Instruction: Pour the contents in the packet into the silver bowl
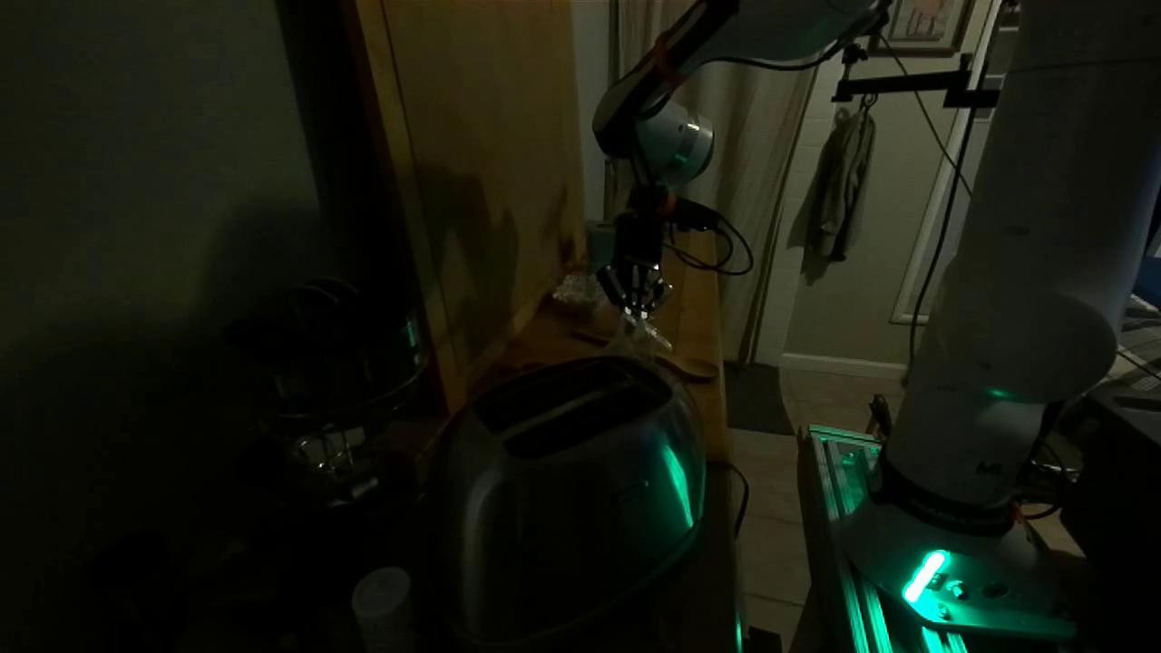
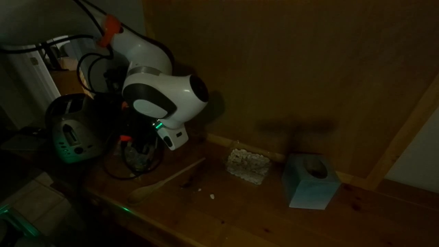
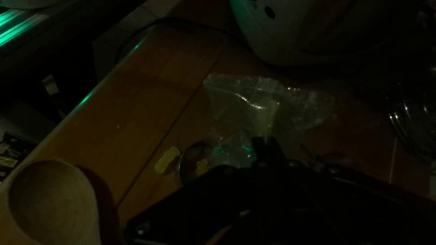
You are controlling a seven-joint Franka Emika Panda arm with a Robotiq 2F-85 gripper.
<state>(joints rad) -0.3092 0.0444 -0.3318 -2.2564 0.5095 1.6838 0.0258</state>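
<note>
Your worktop (image 3: 146, 109) is dim; the gripper (image 3: 265, 140) pinches the clear packet (image 3: 262, 114) at the wrist view's centre. Tip it slowly, only above the silver bowl, which I cannot surely identify.

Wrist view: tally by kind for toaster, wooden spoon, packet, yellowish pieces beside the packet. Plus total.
Toaster, cut off by the frame: 1
Wooden spoon, also cut off: 1
Packet: 1
Yellowish pieces visible beside the packet: 2
Total: 5
</note>
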